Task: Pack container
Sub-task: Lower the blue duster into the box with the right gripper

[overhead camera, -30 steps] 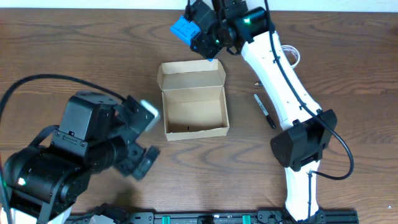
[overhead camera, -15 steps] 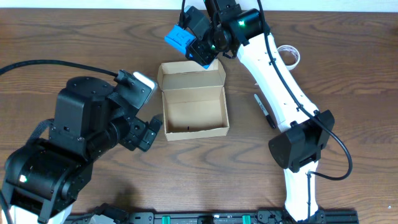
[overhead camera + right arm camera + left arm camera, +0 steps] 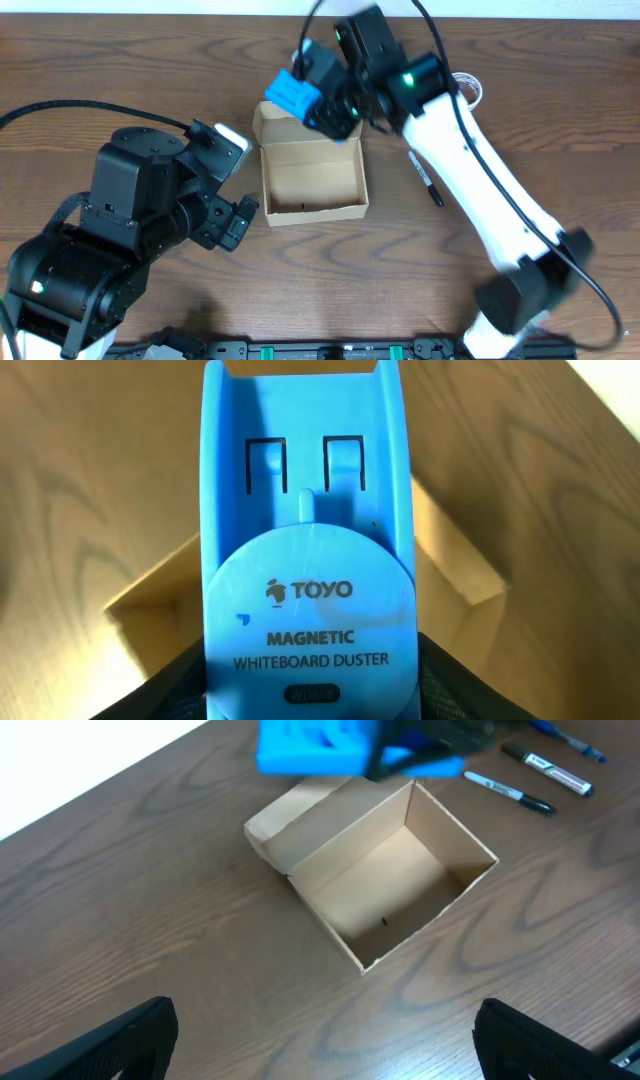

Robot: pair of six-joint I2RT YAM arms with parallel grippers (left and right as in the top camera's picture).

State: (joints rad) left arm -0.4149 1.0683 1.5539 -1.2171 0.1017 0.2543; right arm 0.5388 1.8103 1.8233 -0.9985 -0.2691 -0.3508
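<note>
Seen from overhead, a brown wooden table (image 3: 120, 80) holds a small tan cardboard box (image 3: 312, 178) near the middle, its lid flap folded back toward the far edge and its inside bare. The right arm (image 3: 480, 170), white with black joints, reaches from the near right corner across to the box's far edge. The right gripper (image 3: 318, 98) is closed on a blue whiteboard duster (image 3: 292, 92), which hangs above the far left corner of the box, over the open flap. A black marker pen (image 3: 425, 180) lies on the table just right of the box, beside the arm. The bulky black left arm (image 3: 130, 230) sits to the left of the box, and the left gripper (image 3: 235, 205) has its jaws spread wide, holding nothing, close to the box's left wall.

The left wrist view looks down on the open box (image 3: 385, 880), turned at an angle, with the blue duster (image 3: 315, 745) above its flap at the top of the picture. Several pens (image 3: 508, 792) lie on the wood beyond the box. The two black fingertips (image 3: 130, 1045) sit far apart at the bottom corners.

The right wrist view is filled by the duster (image 3: 305, 540), printed "TOYO MAGNETIC WHITEBOARD DUSTER", with a corner of the box (image 3: 455, 565) below it.
</note>
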